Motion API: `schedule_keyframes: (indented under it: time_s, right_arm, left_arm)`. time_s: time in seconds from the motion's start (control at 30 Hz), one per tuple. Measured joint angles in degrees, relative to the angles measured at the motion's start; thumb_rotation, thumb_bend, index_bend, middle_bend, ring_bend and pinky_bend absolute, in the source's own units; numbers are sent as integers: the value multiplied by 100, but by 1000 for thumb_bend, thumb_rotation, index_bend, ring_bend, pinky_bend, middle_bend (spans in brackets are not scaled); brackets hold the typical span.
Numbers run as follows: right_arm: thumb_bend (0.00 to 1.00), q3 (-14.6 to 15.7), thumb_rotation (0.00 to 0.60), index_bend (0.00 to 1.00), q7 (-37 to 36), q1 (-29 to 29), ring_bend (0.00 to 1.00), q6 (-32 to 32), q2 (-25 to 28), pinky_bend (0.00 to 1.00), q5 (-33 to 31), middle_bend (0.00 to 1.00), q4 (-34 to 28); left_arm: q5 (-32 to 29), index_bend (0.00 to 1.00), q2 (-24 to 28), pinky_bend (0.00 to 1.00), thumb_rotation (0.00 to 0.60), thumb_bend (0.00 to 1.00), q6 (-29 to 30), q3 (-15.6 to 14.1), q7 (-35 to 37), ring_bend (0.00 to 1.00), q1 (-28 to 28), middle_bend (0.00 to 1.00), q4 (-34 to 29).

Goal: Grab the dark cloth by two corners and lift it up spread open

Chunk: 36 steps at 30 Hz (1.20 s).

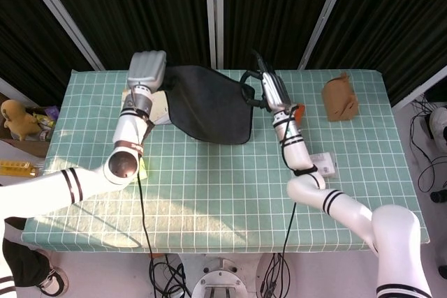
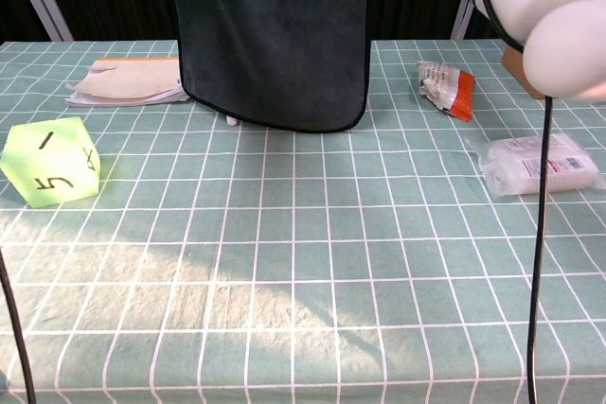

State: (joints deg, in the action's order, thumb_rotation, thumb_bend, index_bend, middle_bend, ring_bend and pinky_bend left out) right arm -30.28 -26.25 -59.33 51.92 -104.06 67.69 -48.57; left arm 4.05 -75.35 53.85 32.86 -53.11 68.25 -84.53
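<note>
The dark cloth (image 1: 209, 102) hangs spread between my hands above the table's far edge: left hand (image 1: 147, 69) and right hand (image 1: 271, 90) each grip an upper corner.

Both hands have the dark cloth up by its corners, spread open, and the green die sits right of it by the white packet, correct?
Not quite. The green die sits left of the dark cloth, near the booklet, as the chest view shows. The left hand and right hand do hold it up, spread.

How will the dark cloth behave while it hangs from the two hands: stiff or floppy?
Probably floppy: the dark cloth hangs straight down from the left hand and right hand, its bottom edge curving. It looks light, since corner grips alone hold it. It may sway if moved quickly.
</note>
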Motion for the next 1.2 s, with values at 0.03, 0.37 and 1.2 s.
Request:
schedule_keyframes:
  time_s: [0.03, 0.37, 1.2]
  right_arm:
    - [500, -73, 600, 892, 11, -150, 0, -147, -43, 0, -83, 18, 253]
    - [32, -590, 600, 0, 706, -1569, 0, -2593, -405, 0, -1285, 0, 2717]
    - [132, 1026, 600, 0, 1822, 1268, 0, 716, 1814, 0, 176, 0, -2626]
  left_arm:
    - [-176, 785, -43, 516, 600, 459, -80, -5, -11, 419, 123, 525, 235]
    - [-1611, 0, -482, 342, 339, 27, -758, -128, -238, 311, 788, 143, 2013]
    - [3216, 120, 419, 223, 279, 9, 1007, -1168, 1484, 122, -1077, 152, -688]
